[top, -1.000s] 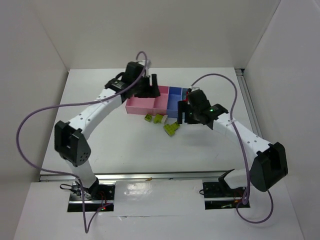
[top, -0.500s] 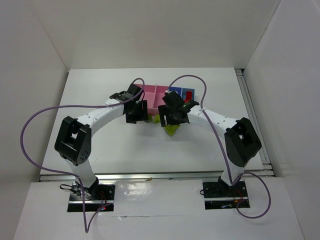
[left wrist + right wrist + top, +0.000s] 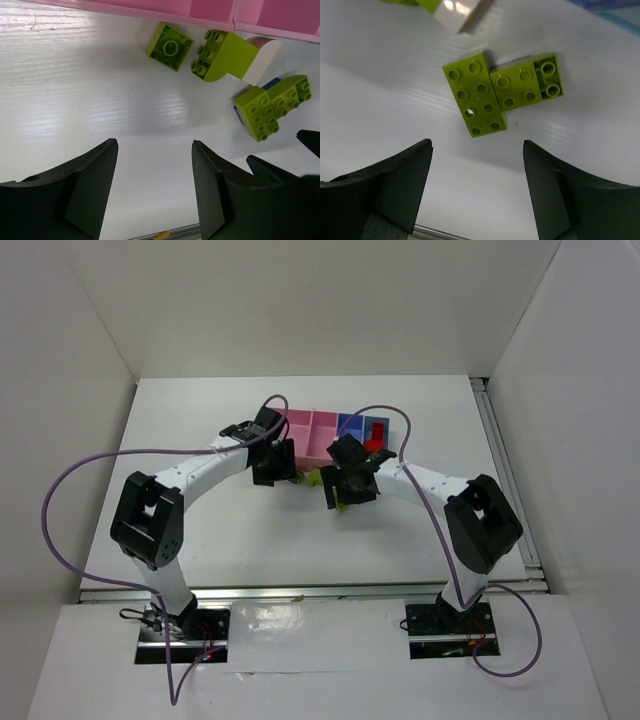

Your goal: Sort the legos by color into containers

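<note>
Legos (image 3: 475, 95) lie loose on the white desk (image 3: 75, 90), just in front of the containers (image 3: 310, 426). Under the right hand (image 3: 477, 150) a yellow-green eight-stud brick (image 3: 476, 107) sits studs up, one long side touching a stepped yellow-green brick (image 3: 527, 82). The left wrist view shows a small square brick (image 3: 170, 40) near the pink wall. Beside it is a curved yellow-green piece (image 3: 222, 55) with a whitish piece (image 3: 262, 60) against it. From above, a red brick (image 3: 375, 437) already rests in one of the light blue bins.

Both hands are spread wide and carry nothing. The left hand (image 3: 154, 150) hangs over bare desk short of the square brick, and the right hangs just short of the eight-stud brick.

These bricks look light, rigid and glossy (so likely slippery under hard fingers). The flat side walls seem the place to pinch, not the studs. For the eight-stud brick, its free end, away from the neighbour, probably gives the fingers room on both long sides. A skewed pinch could squirt it sideways.
</note>
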`<state>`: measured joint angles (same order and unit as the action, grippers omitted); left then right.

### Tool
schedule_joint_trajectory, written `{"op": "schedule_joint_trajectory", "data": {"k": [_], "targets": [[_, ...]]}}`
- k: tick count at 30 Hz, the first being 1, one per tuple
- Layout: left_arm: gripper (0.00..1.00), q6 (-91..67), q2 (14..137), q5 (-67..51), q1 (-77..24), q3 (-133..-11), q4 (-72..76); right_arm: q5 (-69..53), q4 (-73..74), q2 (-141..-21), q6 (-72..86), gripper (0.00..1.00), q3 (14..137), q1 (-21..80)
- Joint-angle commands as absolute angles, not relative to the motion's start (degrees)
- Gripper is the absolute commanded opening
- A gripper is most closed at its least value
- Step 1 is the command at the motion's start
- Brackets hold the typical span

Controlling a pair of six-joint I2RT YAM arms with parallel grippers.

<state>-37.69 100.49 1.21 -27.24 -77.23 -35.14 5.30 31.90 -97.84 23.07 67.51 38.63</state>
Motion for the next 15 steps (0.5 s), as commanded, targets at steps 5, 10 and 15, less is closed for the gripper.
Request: {"op": "schedule_joint_trajectory", "data": {"k": [5,10,15], "targets": [[0.71,-37.4,102.0,0.1,-27.1,-80.0,-35.2,2.8,30.2,-96.8,20.9,0.73,65.4,39.1],[0.71,-37.4,102.5,0.1,-27.1,-80.0,-35.2,2.8,29.7,-99.6,18.8,0.7,67.4,39.1],[0.71,-37.4,102.5,0.1,-27.1,-80.0,-35.8,4.0,28.0,-101.6,16.2,0.7,67.4,39.1]]}}
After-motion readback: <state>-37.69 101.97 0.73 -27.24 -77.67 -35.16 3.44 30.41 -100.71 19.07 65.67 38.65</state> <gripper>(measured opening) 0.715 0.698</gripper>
